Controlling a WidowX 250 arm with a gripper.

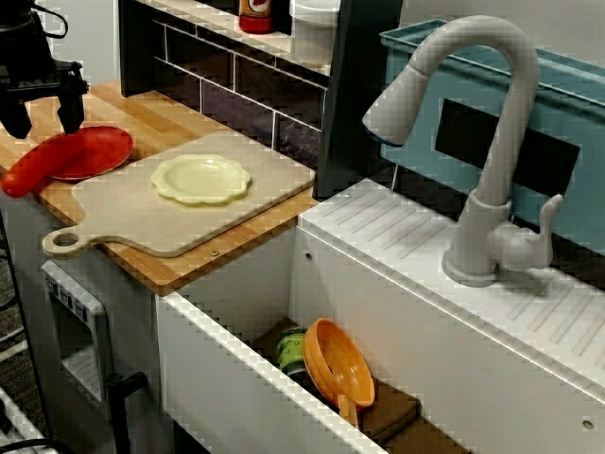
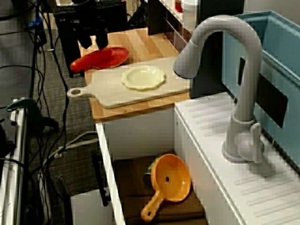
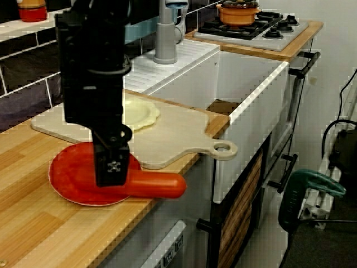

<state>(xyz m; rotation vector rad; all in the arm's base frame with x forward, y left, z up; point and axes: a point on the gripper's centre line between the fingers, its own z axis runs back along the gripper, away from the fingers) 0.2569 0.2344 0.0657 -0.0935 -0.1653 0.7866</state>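
Note:
My black gripper (image 1: 43,121) hangs at the left end of the wooden counter, open, its two fingers spread just above a red sausage-shaped toy (image 1: 38,163). The toy lies across a red plate (image 1: 102,149) and sticks out past the plate's rim towards the counter edge. In the view from the counter's end, the gripper (image 3: 112,170) stands low over the red toy (image 3: 153,185) and the red plate (image 3: 70,181); contact cannot be judged. From over the sink, the gripper (image 2: 89,43) sits behind the red toy (image 2: 89,60). Nothing is between the fingers.
A beige cutting board (image 1: 180,213) with a handle carries a pale yellow plate (image 1: 201,178). To the right are a grey faucet (image 1: 477,151) and a deep sink holding an orange strainer (image 1: 342,364). A tiled back wall and shelf stand behind. A stove with an orange pot (image 3: 239,12) lies beyond the sink.

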